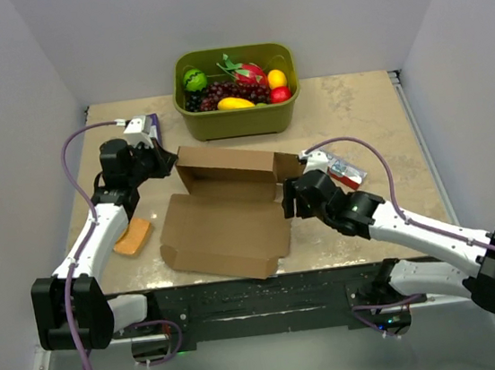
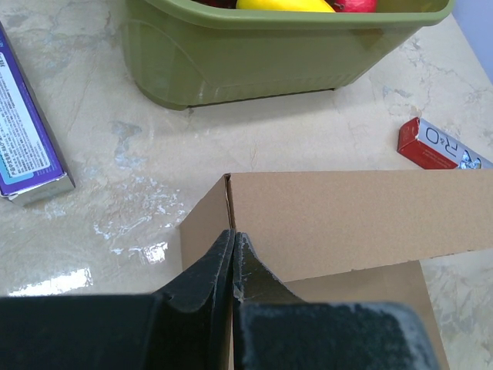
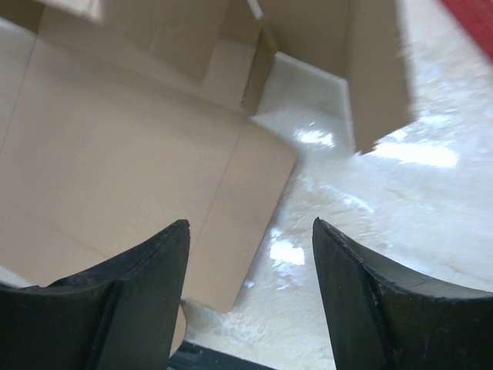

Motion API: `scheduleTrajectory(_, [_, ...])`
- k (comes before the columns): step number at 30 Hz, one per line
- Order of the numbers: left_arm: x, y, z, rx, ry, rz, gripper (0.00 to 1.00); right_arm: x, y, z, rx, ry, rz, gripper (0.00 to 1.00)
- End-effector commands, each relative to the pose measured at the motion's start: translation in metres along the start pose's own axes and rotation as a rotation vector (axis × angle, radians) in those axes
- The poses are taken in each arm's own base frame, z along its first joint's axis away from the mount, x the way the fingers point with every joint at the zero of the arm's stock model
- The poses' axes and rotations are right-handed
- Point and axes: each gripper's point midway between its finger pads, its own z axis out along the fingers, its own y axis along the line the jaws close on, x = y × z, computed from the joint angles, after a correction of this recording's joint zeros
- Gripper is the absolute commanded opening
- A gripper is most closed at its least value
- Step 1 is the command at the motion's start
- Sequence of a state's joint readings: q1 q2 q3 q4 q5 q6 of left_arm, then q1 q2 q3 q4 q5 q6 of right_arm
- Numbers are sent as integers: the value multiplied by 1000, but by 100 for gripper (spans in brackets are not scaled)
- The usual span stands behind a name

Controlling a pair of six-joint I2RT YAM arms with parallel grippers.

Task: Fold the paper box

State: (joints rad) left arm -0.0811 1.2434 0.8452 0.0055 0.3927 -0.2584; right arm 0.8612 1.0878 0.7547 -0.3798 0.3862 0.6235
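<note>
The paper box (image 1: 224,215) lies on the table (image 1: 356,113) between the two arms, just beyond their bases. Its wide flat panel lies spread toward the near edge, and the walls behind it stand upright. An orange block (image 1: 133,237) lies on the table just left of that flat panel, beside the left arm.

The right gripper (image 1: 287,202) is at the box's right edge, about where the flat panel meets the raised part. In the right wrist view its fingers (image 3: 146,285) stand wide apart with nothing between them. The right gripper (image 3: 250,225) hangs over the panel's right corner and the bare marble beside it. Whether a fingertip touches the cardboard cannot be told. A red and white packet (image 1: 347,173) lies on the table just right of this gripper, apart from the box.

Farther back, the left gripper (image 1: 169,163) meets the box's rear left corner. The left wrist view shows the left gripper (image 2: 233,240) with its fingers pressed together on the short end wall, right at the upright corner fold, with the long back wall of the paper box (image 2: 354,220) running off to the right. A purple carton (image 2: 23,142) lies flat on the marble to the left of that corner, well apart from the cardboard.

Beyond the box, at the far edge of the table, stands a green tub (image 1: 239,118) of fruit (image 1: 234,92), clear of the cardboard
</note>
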Motion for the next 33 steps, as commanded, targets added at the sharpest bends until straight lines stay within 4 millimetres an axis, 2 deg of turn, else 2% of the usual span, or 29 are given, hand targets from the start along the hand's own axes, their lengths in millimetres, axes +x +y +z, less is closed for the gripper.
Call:
scheduleTrajectory(1, [23,0,-4,2,73,-15,6,-11,-42,-5,194,-27,-37,71])
scheduleTrajectory(2, [22,0,-4,0,68,-14,5,-13,-50,-1,215,-28,-19,71])
scheduleTrajectory(8, [23,0,-4,-1,71,-13,5,-33,-59,21,186,-90,24,72])
scheduleTrajectory(13, [22,0,-4,0,69,-10,5,-41,-48,36,143,-88,-39,72])
scheduleTrajectory(16, [22,1,-4,-5,69,-13,5,-40,-50,45,156,-88,-70,70])
scheduleTrajectory(19, [23,1,-4,-5,69,-12,5,-36,-52,53,169,-75,-101,61])
scheduleTrajectory(20, [23,2,-4,-8,70,-12,5,-38,-51,53,164,-71,-107,52])
scheduleTrajectory(22, [23,1,-4,-9,69,-9,5,-41,-47,53,154,-73,-112,40])
scheduleTrajectory(23, [23,1,-4,-10,69,-8,5,-45,-45,52,148,-79,-115,26])
scheduleTrajectory(26, [26,-2,-2,-11,78,2,5,-51,-35,47,101,-81,-110,8])
scheduleTrajectory(29, [28,-5,-1,-15,84,14,5,-52,-27,45,65,-61,-110,0])
scheduleTrajectory(33, [31,-10,1,-11,94,26,5,-50,-13,43,7,-10,-105,0])
